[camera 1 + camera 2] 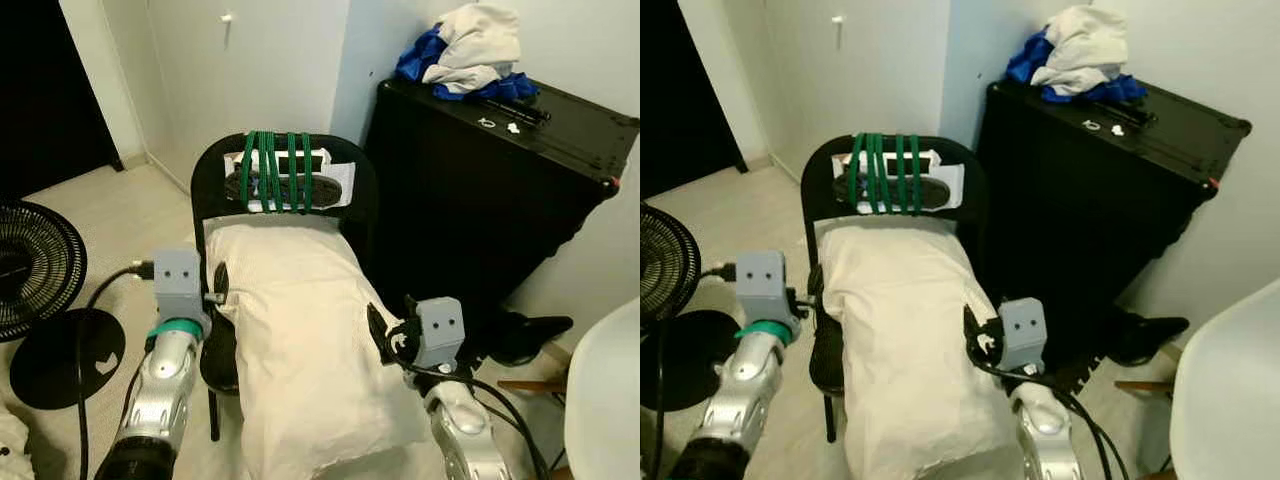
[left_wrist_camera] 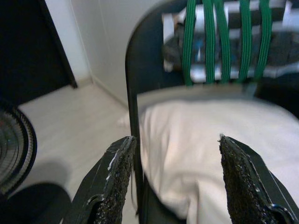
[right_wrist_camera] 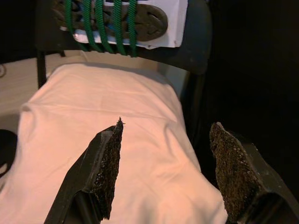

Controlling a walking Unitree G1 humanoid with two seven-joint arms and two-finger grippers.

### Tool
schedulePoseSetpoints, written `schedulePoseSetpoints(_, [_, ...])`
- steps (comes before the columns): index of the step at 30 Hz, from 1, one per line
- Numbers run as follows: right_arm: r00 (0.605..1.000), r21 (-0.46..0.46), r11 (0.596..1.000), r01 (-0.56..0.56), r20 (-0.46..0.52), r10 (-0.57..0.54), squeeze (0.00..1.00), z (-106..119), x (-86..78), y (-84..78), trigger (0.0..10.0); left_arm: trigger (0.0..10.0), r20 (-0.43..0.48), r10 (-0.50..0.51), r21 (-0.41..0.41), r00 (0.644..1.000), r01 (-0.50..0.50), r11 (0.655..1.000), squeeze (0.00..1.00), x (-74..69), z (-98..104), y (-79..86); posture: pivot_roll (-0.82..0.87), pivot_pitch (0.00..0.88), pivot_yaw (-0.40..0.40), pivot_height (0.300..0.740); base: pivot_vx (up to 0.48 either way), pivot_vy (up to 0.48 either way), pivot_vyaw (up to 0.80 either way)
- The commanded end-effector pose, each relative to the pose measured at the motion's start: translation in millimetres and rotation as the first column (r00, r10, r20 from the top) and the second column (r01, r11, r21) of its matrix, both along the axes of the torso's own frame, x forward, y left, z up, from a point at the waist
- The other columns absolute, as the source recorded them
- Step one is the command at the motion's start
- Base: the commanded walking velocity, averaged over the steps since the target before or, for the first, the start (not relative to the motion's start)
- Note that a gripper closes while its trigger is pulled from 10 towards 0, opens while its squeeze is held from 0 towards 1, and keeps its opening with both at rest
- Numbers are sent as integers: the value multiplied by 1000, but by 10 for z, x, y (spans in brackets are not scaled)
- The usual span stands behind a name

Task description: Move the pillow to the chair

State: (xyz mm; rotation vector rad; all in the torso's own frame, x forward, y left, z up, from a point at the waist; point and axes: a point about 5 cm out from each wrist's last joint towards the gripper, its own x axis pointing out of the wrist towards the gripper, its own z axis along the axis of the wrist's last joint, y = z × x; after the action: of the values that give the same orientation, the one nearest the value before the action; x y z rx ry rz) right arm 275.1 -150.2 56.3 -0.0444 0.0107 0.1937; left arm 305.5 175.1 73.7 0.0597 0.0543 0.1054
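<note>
A long cream pillow (image 1: 305, 340) lies on the seat of a black chair (image 1: 212, 180), its top end against the backrest and its near end hanging over the seat's front. Green cord (image 1: 275, 170) wraps a white-and-black item onto the backrest. My left gripper (image 2: 175, 179) is open at the pillow's left edge, level with the chair's left post. My right gripper (image 3: 163, 172) is open at the pillow's right side, one finger over the cloth. Neither holds the pillow.
A tall black case (image 1: 480, 190) stands right of the chair against the wall, with blue and white cloths (image 1: 465, 50) on top. A black floor fan (image 1: 35, 270) and its round base (image 1: 65, 360) stand left. A white rounded seat edge (image 1: 605, 400) is at the right.
</note>
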Motion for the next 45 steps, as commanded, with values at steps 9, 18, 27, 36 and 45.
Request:
schedulePoseSetpoints(9, [988, 100, 984, 145, 32, -149, 0, 194, 250, -242, 10000, 10000, 24, -18, 10, 1000, 18, 1000, 0, 140, 109, -49, 64, 14, 55, 740, 0, 0, 0])
schedulePoseSetpoints(18, [981, 99, 976, 194, 7, -195, 0, 225, 305, -342, 10000, 10000, 21, -9, 11, 1000, 9, 1000, 0, 148, 98, -42, 58, 14, 55, 740, 0, 0, 0])
schedulePoseSetpoints(27, [978, 76, 978, 194, -93, -187, 0, 29, 212, -175, 10000, 10000, -14, -16, -3, 1000, 16, 1000, 0, 67, 6, -38, 59, 29, 55, 740, 0, 0, 0])
schedulePoseSetpoints(36, [990, 63, 991, 116, -88, -110, 0, -8, 161, -27, 10000, 10000, -142, -7, -109, 990, -9, 994, 0, -73, -185, -51, 47, 0, 48, 740, 0, 0, 0])
schedulePoseSetpoints(45, [988, 120, 989, 89, -133, -72, 0, -30, 136, -49, 10000, 10000, -143, -114, -143, 983, 93, 985, 0, -163, -230, -180, 47, 0, 38, 740, 0, 0, 0])
